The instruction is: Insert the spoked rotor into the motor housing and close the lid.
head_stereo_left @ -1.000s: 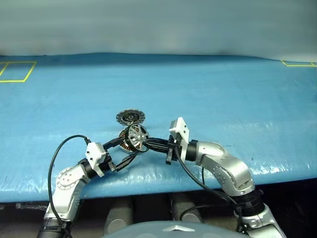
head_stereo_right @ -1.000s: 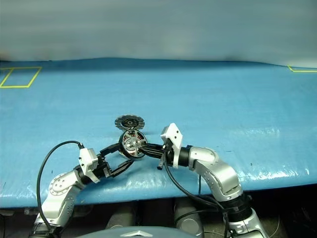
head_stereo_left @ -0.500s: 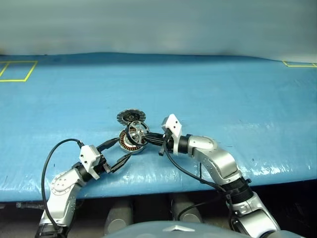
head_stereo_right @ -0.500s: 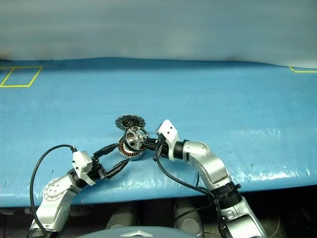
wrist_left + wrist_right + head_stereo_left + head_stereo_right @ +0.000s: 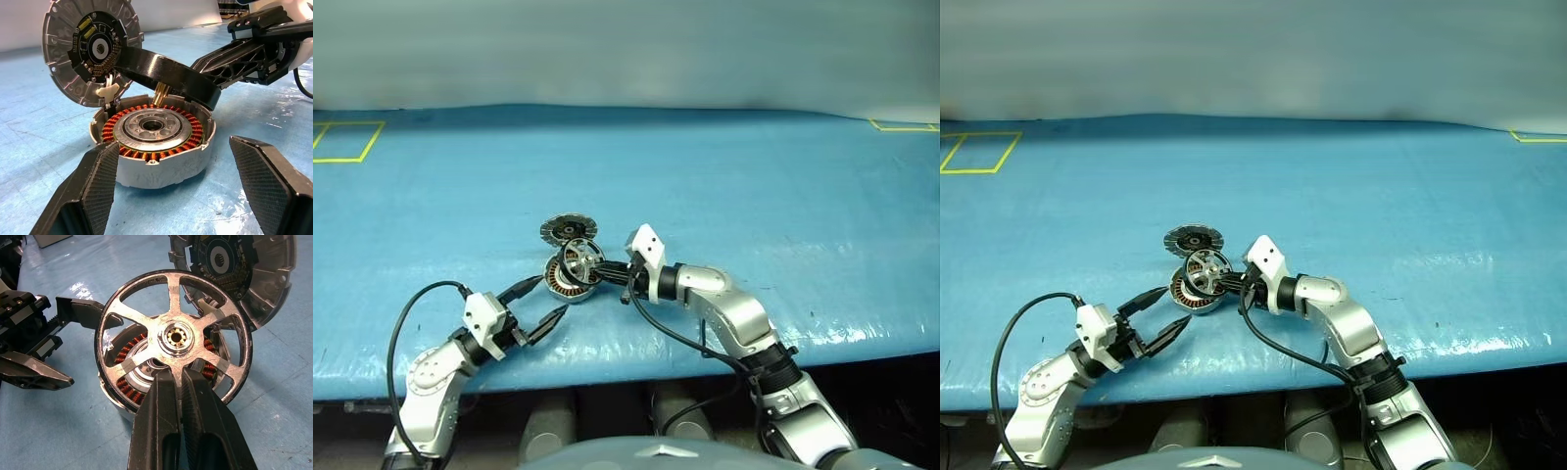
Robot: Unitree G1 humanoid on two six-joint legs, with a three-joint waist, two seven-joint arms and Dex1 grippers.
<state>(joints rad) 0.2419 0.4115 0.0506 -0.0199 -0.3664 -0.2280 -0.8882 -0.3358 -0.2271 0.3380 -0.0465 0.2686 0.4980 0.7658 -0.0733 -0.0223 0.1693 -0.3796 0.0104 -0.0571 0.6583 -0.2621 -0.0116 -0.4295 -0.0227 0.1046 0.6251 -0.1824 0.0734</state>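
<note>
The right gripper [image 5: 177, 382] is pinching the spoked rotor [image 5: 173, 335], tilted just above the motor housing [image 5: 154, 139]; the left gripper [image 5: 543, 302] is waiting wide open, empty.

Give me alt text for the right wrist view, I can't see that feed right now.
The right gripper, shut on the spoked rotor, holds it tilted just above the open motor housing, copper windings showing through the spokes. The lid stands open behind, and the left gripper waits open beside the housing on the blue table.
</note>
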